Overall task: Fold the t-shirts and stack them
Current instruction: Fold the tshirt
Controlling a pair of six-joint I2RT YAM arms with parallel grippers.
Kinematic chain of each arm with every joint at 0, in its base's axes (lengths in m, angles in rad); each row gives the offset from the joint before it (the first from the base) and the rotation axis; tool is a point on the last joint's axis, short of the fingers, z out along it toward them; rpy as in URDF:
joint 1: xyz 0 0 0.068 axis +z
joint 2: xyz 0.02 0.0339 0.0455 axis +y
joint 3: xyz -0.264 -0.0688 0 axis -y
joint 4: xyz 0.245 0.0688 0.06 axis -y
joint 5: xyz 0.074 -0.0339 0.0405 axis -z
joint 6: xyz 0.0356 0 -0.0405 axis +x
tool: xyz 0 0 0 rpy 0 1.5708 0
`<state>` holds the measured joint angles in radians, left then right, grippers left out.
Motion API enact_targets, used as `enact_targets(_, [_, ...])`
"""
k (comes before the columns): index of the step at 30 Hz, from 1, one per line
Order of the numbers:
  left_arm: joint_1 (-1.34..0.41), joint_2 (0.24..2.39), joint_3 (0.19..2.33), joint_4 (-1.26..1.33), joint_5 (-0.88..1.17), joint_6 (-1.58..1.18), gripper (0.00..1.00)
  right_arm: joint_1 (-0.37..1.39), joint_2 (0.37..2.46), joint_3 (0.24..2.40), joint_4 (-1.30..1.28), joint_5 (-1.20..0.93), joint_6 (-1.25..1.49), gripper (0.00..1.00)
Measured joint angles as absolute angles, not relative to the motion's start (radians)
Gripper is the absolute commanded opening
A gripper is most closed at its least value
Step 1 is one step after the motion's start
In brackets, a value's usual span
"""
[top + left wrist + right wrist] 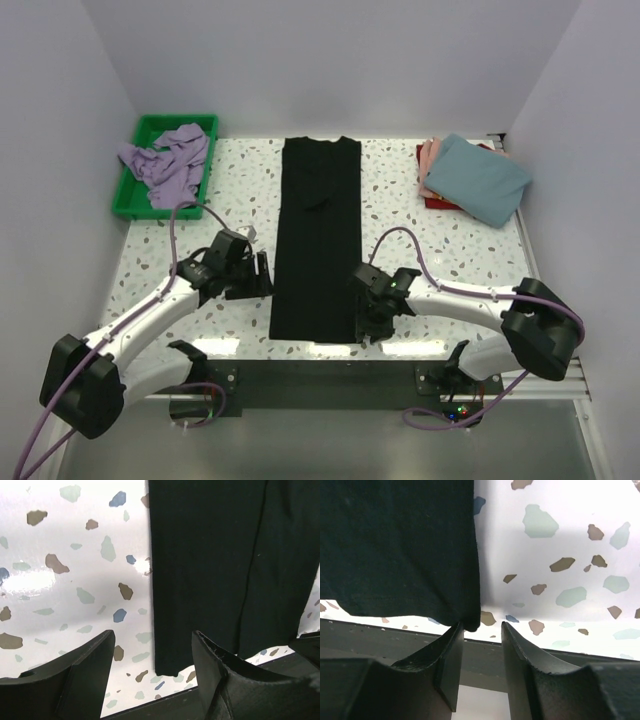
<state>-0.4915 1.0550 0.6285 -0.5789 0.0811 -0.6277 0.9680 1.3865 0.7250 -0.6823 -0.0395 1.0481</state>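
A large black t-shirt (318, 230) lies flat on the speckled table, folded into a long narrow strip running from far to near. My left gripper (262, 277) sits open just left of its near end. In the left wrist view the shirt's near left corner (172, 667) lies on the table ahead of the wide gap of the left gripper (154, 647). My right gripper (368, 318) is at the strip's near right corner. In the right wrist view that corner (471, 622) hangs at the left fingertip (455, 635), and the right gripper (482, 630) stands open with a narrow empty gap.
A green tray (128, 190) at the back left holds a crumpled lavender t-shirt (168, 160). At the back right a folded teal t-shirt (478, 178) tops a stack, with pink (428, 160) and dark red (437, 203) cloth showing beneath. The dark mounting bar (320, 375) runs along the table's near edge.
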Motion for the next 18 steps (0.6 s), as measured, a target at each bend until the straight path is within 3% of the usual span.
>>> enact_targets(9, [-0.493,1.101,0.628,-0.597,0.081,-0.643,0.67,0.968,1.413,0.712,-0.634,-0.038,1.056,0.31])
enact_targets(12, [-0.496,1.101,0.625,-0.598,0.08,-0.653,0.65,0.968,1.421,0.704,-0.621,-0.041,1.062,0.21])
enact_targets(13, [-0.502,1.101,0.622,-0.598,0.073,-0.662,0.65,0.968,1.421,0.702,-0.619,-0.042,1.065,0.11])
enact_targets(15, [-0.524,1.093,0.61,-0.597,0.059,-0.68,0.63,0.968,1.42,0.701,-0.612,-0.047,1.07,0.03])
enact_targets(18, [-0.559,1.058,0.57,-0.598,0.041,-0.727,0.61,0.968,1.42,0.701,-0.615,-0.048,1.073,0.01])
